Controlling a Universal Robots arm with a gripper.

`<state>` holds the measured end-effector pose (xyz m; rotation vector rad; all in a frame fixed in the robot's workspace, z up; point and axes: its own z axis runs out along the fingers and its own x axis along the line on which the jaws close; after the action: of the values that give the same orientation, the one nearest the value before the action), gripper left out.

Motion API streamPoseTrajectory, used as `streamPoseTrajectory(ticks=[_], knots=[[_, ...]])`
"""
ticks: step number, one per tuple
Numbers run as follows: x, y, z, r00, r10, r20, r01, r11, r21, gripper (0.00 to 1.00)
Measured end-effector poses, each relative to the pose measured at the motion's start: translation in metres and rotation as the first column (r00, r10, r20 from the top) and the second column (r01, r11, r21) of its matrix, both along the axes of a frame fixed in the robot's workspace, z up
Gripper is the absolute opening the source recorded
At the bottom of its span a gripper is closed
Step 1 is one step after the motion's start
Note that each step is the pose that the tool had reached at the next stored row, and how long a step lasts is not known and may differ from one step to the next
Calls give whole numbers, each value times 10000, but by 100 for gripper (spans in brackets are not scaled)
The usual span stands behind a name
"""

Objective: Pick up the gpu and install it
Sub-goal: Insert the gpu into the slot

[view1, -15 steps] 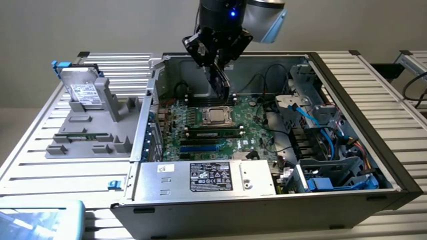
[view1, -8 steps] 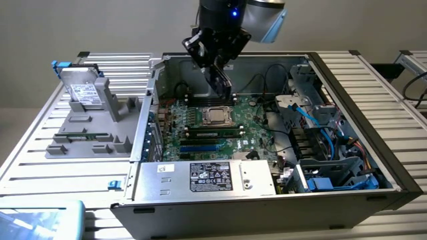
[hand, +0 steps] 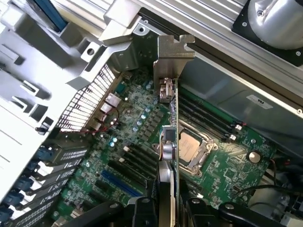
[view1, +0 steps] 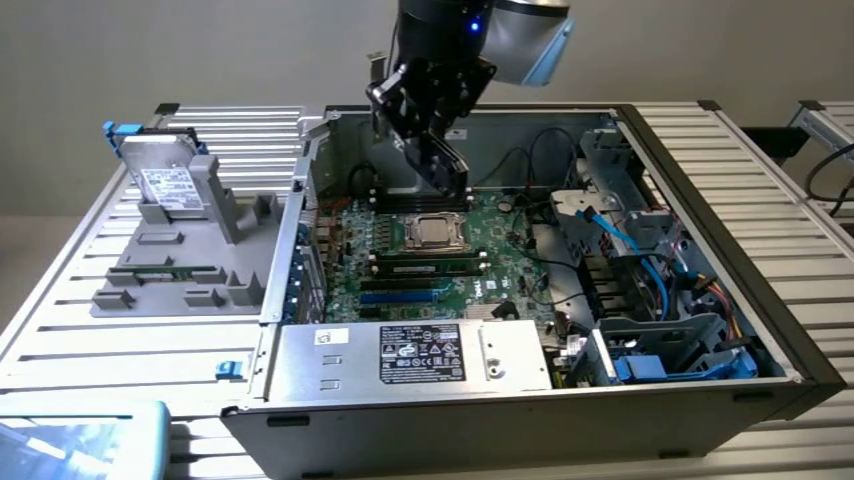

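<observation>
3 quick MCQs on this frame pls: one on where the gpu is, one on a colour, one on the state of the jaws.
1. Where is the gpu?
A. lying on the grey tray
B. in the air over the motherboard, inside the case
C. on top of the power supply

2. What colour is the motherboard?
A. red
B. black
C. green

3. How do the jaws stand?
A. shut on the gpu
B. open, holding nothing
C. shut on nothing

Answers:
1 B: the card hangs edge-on above the board, within the case walls.
2 C: the board's surface is green in both views.
3 A: the gripper clamps the card's near end, one finger on each face.
</observation>
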<state>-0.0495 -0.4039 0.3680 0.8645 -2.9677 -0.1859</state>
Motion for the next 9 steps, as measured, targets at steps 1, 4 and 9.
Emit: streamPoseTrajectory(ticks=[1, 4, 9], knots=[[0, 0, -1, 9998, 180, 0, -180, 9998, 0, 28], [0, 0, -3, 9973, 731, 0, -731, 9973, 0, 28], [0, 0, -8, 9866, 1629, 0, -1629, 9866, 1, 28]])
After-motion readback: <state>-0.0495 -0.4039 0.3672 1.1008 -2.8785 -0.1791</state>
